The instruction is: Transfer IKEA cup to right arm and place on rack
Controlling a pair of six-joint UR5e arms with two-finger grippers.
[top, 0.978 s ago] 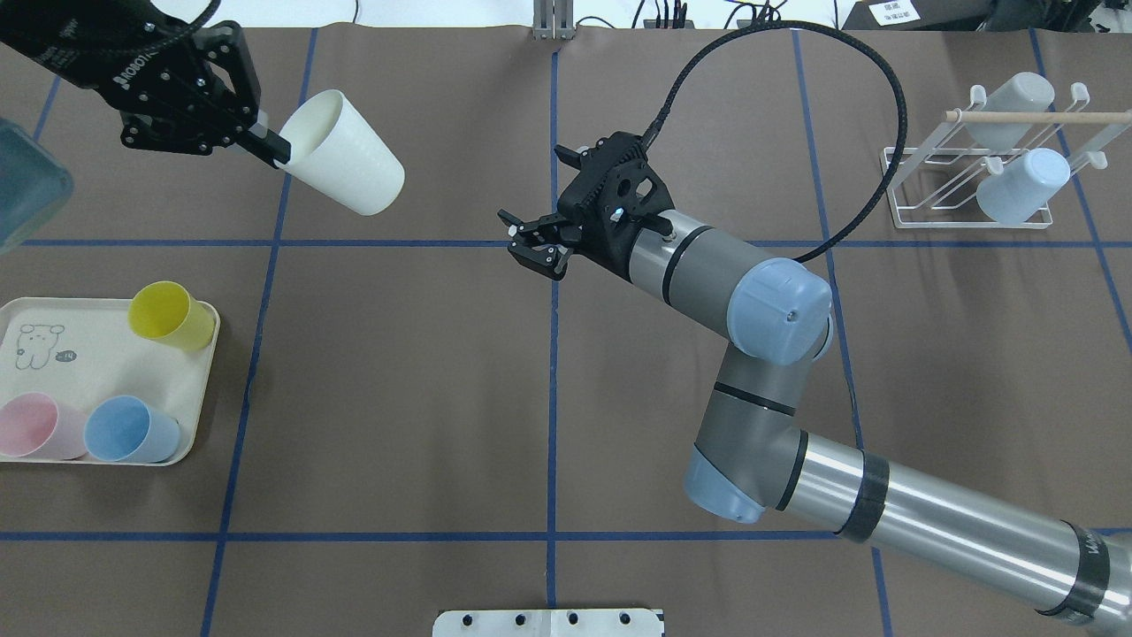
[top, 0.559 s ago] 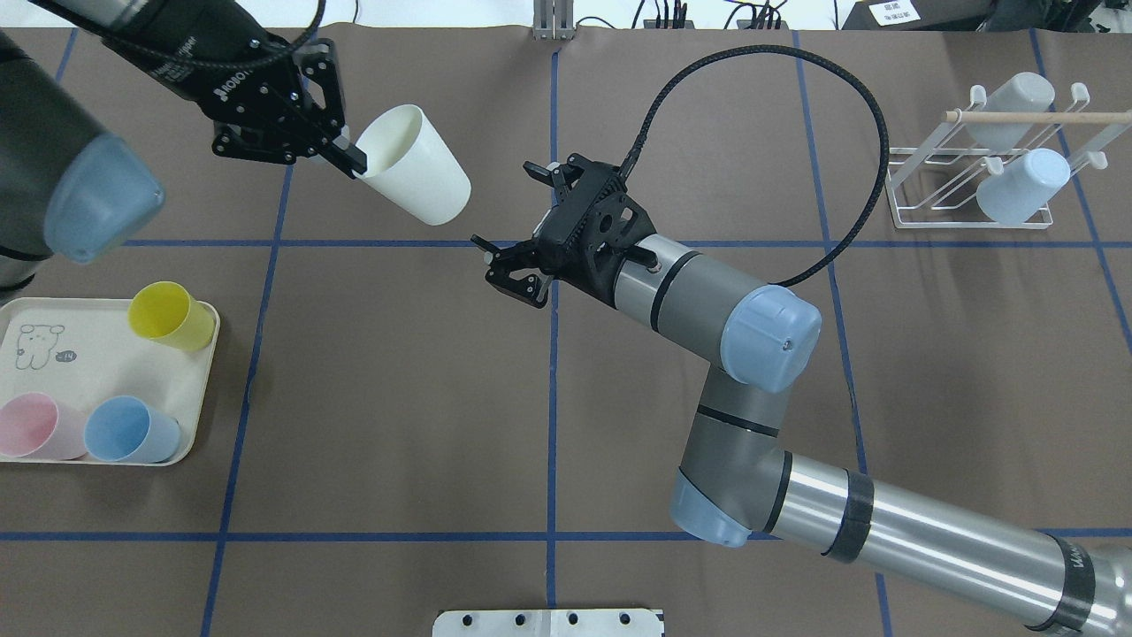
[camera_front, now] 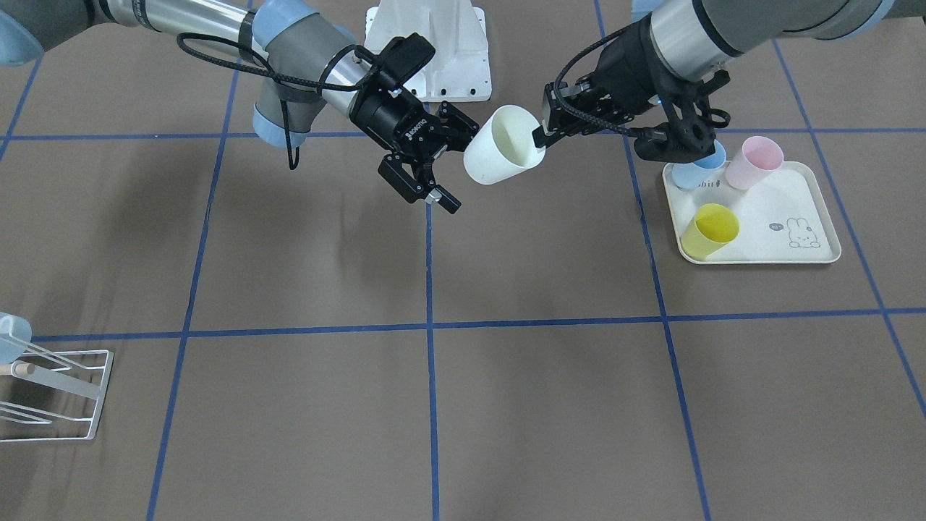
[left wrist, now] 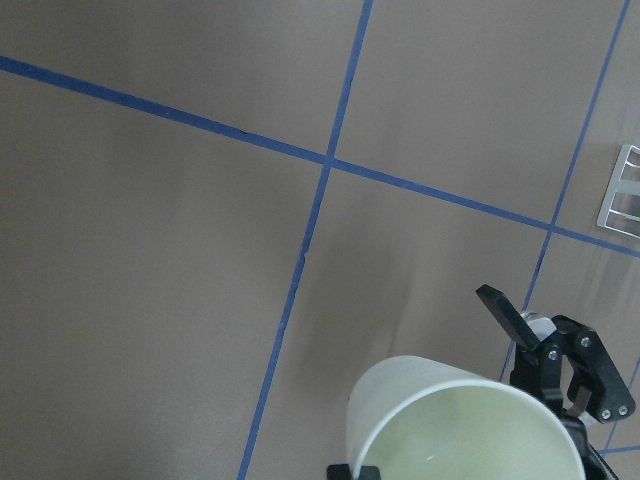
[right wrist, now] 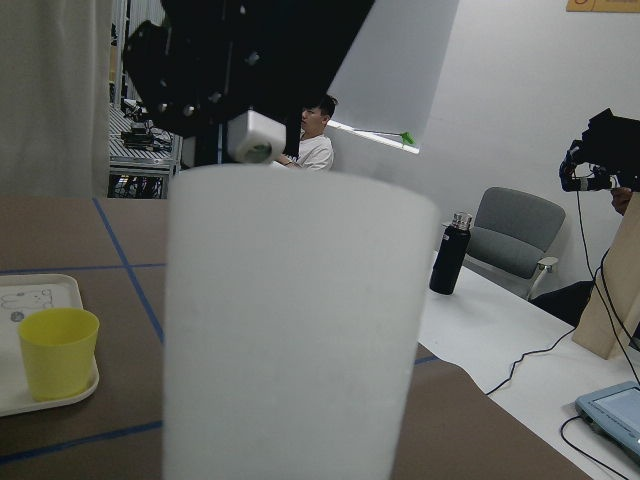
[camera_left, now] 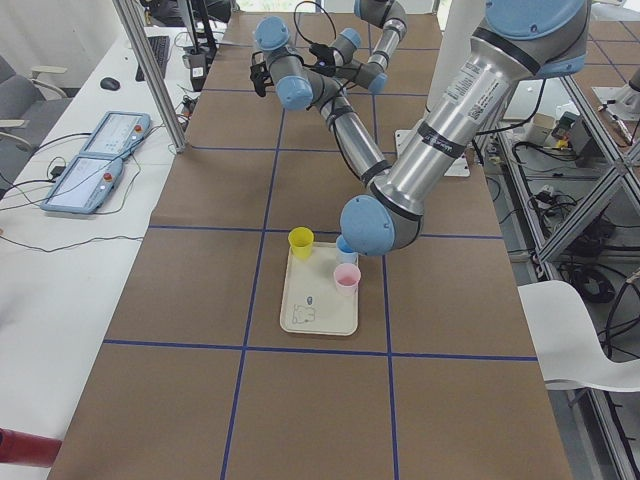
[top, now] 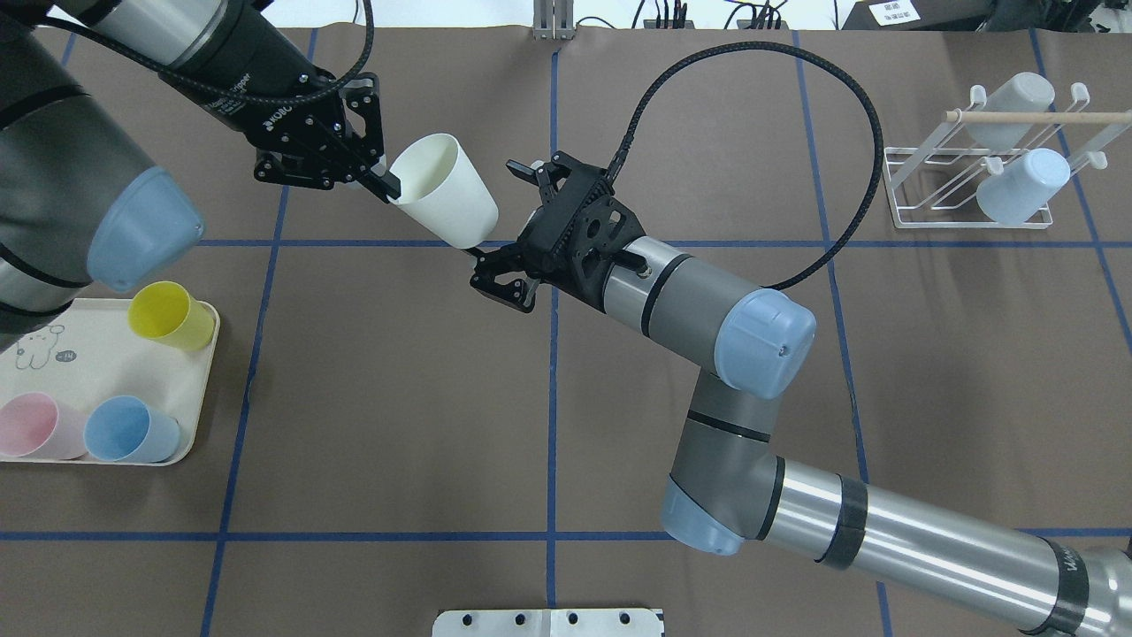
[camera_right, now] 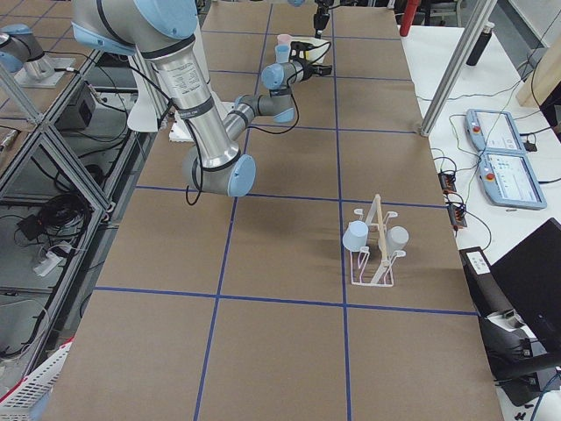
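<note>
Since the earlier frame the left gripper (top: 389, 186), pinching the white cup (top: 442, 195) by its rim, has carried it toward mid-table near the far edge, to the mouth of the spread right gripper (top: 498, 212). The hand-over is in hand. Next, by my judgement, the right gripper must close on the cup's base before the left lets go.

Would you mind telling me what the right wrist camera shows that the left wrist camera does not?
Only the right wrist view shows the yellow cup on the tray, a person and a grey chair. Only the left wrist view shows the right gripper and a corner of the rack. Both show the white cup, one its outer wall, the other its mouth.
</note>
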